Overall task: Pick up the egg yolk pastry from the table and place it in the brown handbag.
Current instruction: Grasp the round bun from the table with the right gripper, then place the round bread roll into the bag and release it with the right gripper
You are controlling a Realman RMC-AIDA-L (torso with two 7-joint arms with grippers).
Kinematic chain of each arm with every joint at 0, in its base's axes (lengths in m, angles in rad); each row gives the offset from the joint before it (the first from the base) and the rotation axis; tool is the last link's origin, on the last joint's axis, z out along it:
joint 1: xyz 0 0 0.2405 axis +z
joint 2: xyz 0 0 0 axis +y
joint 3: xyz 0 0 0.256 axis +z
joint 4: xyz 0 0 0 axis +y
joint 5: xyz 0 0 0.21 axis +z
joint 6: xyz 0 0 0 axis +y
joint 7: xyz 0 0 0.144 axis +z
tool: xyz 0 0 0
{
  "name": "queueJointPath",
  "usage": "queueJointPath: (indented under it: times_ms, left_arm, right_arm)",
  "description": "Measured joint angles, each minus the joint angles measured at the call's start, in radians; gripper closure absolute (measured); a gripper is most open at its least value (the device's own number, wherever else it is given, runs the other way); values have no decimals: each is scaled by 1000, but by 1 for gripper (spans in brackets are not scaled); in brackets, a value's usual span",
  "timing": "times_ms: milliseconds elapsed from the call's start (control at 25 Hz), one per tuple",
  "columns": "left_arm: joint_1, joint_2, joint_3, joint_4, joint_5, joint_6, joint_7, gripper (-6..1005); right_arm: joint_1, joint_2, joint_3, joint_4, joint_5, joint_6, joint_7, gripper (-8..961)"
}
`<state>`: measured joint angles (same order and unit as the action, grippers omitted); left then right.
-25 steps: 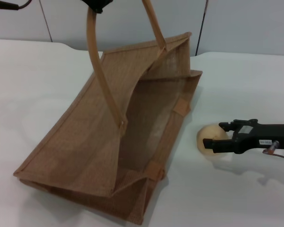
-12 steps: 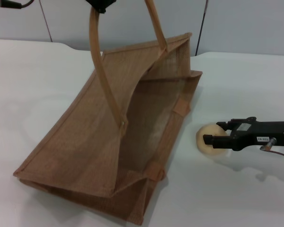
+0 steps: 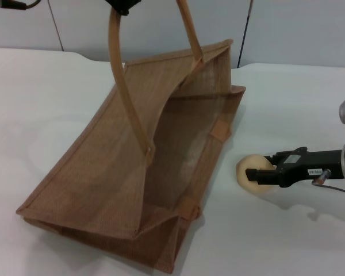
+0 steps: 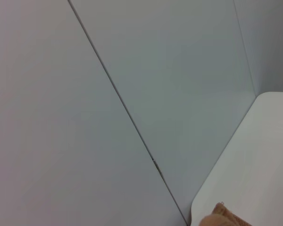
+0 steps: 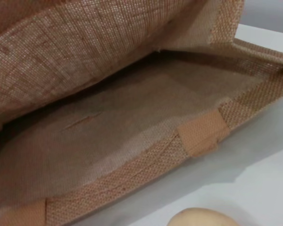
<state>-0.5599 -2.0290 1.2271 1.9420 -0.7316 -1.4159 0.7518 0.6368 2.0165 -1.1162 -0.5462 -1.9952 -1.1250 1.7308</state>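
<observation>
While beside bag [image 3: 132, 172], closing gripper on pastry [image 3: 247, 171]

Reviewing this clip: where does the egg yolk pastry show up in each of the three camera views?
Head view: the egg yolk pastry sits right of the brown handbag, between the right gripper's fingers.
Left wrist view: not in it; only wall, table and a bag corner.
Right wrist view: its top shows at the bottom edge.
Shared landmark: the handbag's tan strap tab.
</observation>
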Motion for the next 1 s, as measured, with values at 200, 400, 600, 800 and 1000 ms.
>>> queueJointPath:
  times_ms: [200,400,600,800,1000]
  left_arm:
    - [0,0,0,-1,0,0,1,875]
    - [1,0,6,-3,10,2,1,875]
    - [0,0,11,-13,21,6,1,875]
    - [0,-1,11,-14,21,9,1,874]
    - [-17,1,11,-21,22,9,4,874]
  right_arm:
    - [1,1,4,-9,-1,-3,14,389]
    - [1,1,6,-34,4,-2,49,410]
    - [-2,1,5,-61,0,-3,78,415]
    - [-12,1,6,-112,0,-15,98,430]
    - [-41,3,12,-260,8,-87,142,445]
